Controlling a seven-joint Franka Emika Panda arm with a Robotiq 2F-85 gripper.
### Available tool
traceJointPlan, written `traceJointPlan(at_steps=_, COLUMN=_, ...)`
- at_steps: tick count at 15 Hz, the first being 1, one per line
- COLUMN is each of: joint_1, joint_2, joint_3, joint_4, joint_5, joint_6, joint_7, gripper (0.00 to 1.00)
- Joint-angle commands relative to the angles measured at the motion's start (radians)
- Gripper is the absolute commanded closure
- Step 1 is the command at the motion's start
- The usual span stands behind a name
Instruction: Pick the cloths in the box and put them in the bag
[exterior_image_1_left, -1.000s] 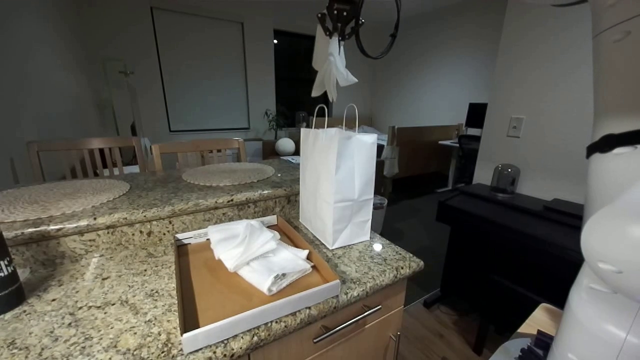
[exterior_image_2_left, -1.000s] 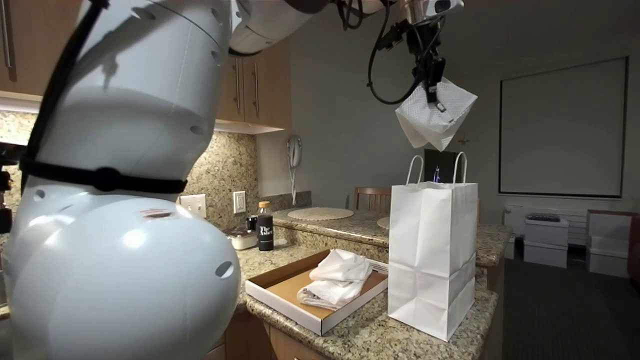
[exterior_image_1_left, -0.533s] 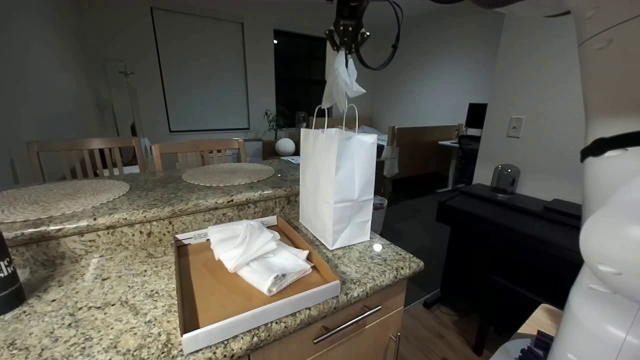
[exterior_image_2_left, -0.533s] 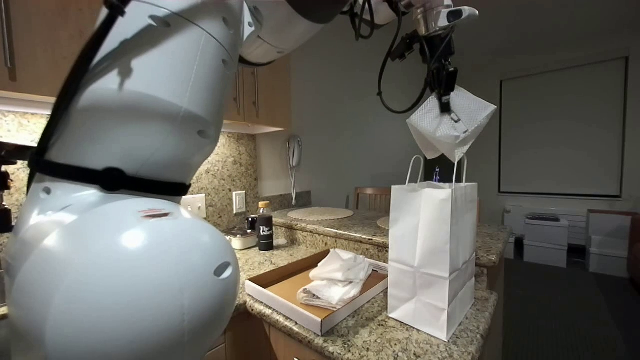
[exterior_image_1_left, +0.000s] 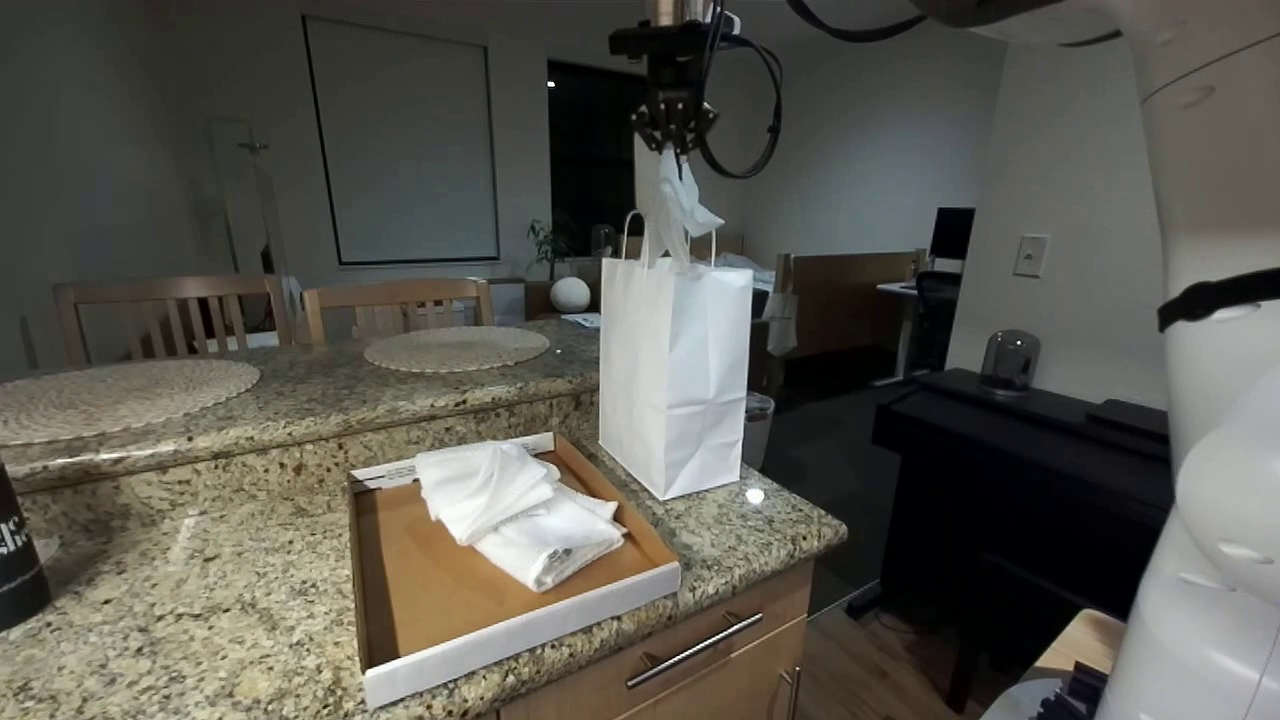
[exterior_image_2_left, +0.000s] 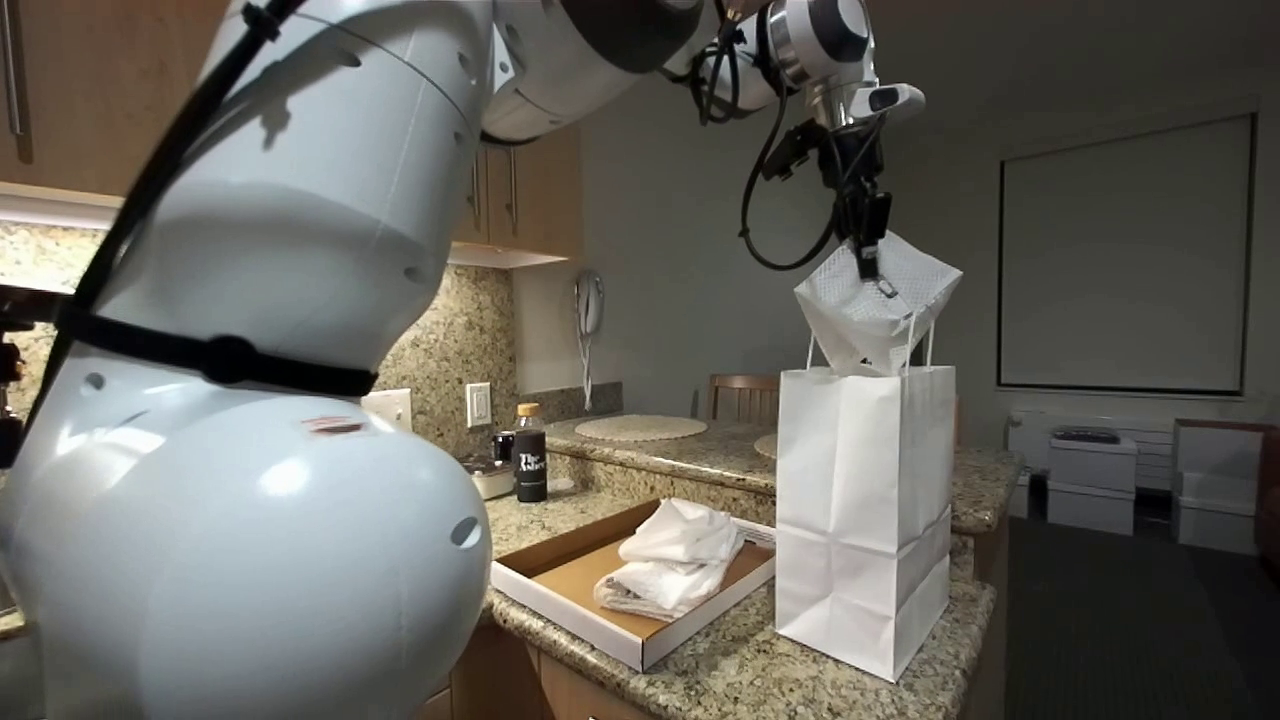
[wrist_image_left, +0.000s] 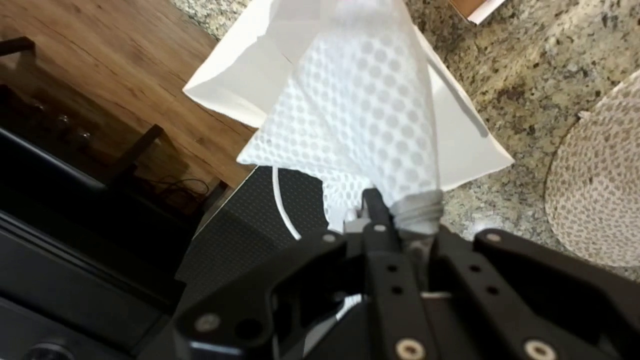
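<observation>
The black gripper (exterior_image_1_left: 676, 165) is shut on a white dimpled cloth (exterior_image_1_left: 672, 215) above the white paper bag (exterior_image_1_left: 675, 380). The gripper (exterior_image_2_left: 868, 268) and held cloth (exterior_image_2_left: 850, 320) also show in an exterior view. The cloth hangs between the upright bag handles, and its lower tip is at the rim of the bag (exterior_image_2_left: 850, 500). In the wrist view the cloth (wrist_image_left: 375, 105) covers much of the open bag (wrist_image_left: 465, 135); how deep its tip reaches is unclear. Two white folded cloths, an upper one (exterior_image_1_left: 490, 490) and a lower one (exterior_image_1_left: 555, 540), lie overlapping in the shallow cardboard box (exterior_image_1_left: 520, 632).
The bag stands on the granite counter (exterior_image_1_left: 200, 620) near its right end, beside the box. A raised ledge with round placemats (exterior_image_1_left: 457, 347) runs behind. A dark bottle (exterior_image_2_left: 530, 460) stands past the box. A black piano-like cabinet (exterior_image_1_left: 1020, 480) stands beyond the counter end.
The gripper has come down with the cloth, from well above the bag handles to just over the bag's opening. It did not shift sideways. Bag, box and the cloths in it have not moved.
</observation>
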Motion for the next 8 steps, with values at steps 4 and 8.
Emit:
traceJointPlan(at_steps=4, joint_1=0.07, joint_2=-0.068, joint_3=0.026, joint_4=-0.176, joint_5=-0.076, joint_6=-0.064, joint_7=-0.071, gripper=0.94)
traceJointPlan(at_steps=8, joint_1=0.047, joint_2=-0.041, joint_3=0.014, joint_4=-0.193, joint_5=-0.028, joint_6=-0.155, joint_7=-0.081, gripper=0.94)
